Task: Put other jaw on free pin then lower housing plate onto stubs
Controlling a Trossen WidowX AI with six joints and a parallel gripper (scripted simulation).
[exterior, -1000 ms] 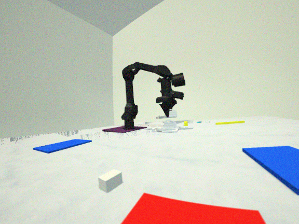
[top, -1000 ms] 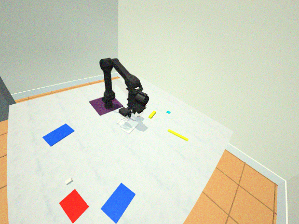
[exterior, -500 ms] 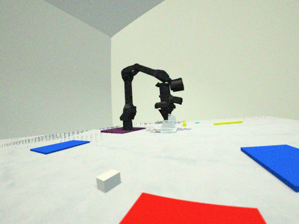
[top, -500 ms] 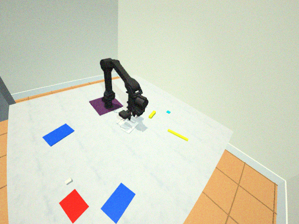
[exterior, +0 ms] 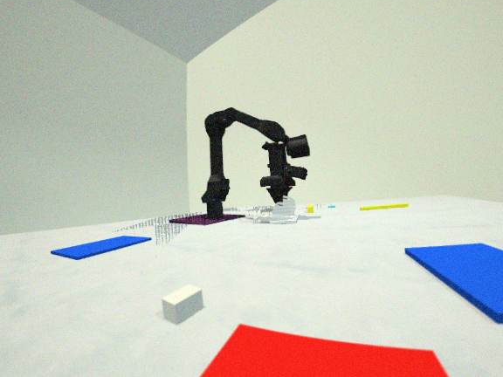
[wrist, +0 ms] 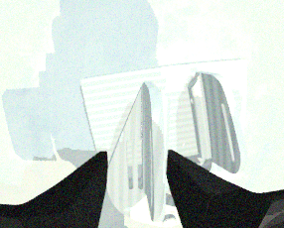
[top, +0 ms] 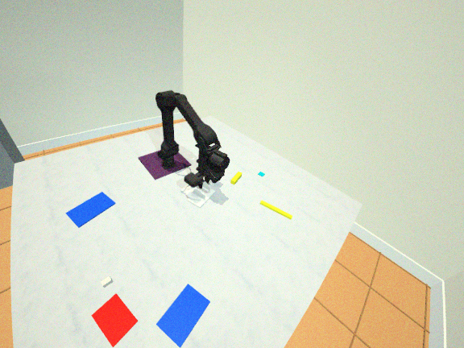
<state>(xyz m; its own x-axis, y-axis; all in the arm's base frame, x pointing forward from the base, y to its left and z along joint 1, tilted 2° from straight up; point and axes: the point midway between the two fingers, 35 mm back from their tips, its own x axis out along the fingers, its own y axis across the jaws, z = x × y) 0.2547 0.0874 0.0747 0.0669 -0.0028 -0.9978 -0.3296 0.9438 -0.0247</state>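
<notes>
Arm bent over at the wrist, end effector [top: 204, 185] [exterior: 280, 202] [wrist: 136, 158] pointing down, low over the pale base plate [top: 200, 204] [exterior: 275, 222] [wrist: 91, 109] on the bench [top: 242, 250] [exterior: 284, 266]. Fingers partly apart, clamped on a white, upright piece [wrist: 144, 164], pointed at its far end in the wrist view; probably the loose jaw. A second upright piece [wrist: 218, 129], grey-white with a rounded edge, stands on the base plate beside the held one, a gap between them at their far ends. Pins and gear teeth too washed out to read; cannot tell whether the held piece is seated or meshed. Housing plate not identifiable with certainty among the pale parts. Arm's foot on a dark purple mat [top: 155, 173] [exterior: 205, 222]. Yellow block [top: 236, 178] [exterior: 310, 209] near the base plate; small cyan square [top: 261, 174] [exterior: 332, 206] and long yellow bar [top: 275, 209] [exterior: 384, 207] farther out. Well apart from the work: a blue panel [top: 90, 209] [exterior: 101, 247], another blue panel [top: 184, 315] [exterior: 467, 270], a red panel [top: 114, 320] [exterior: 325, 353], and a small off-white block [top: 106, 281] [exterior: 182, 304] near the red one.
</notes>
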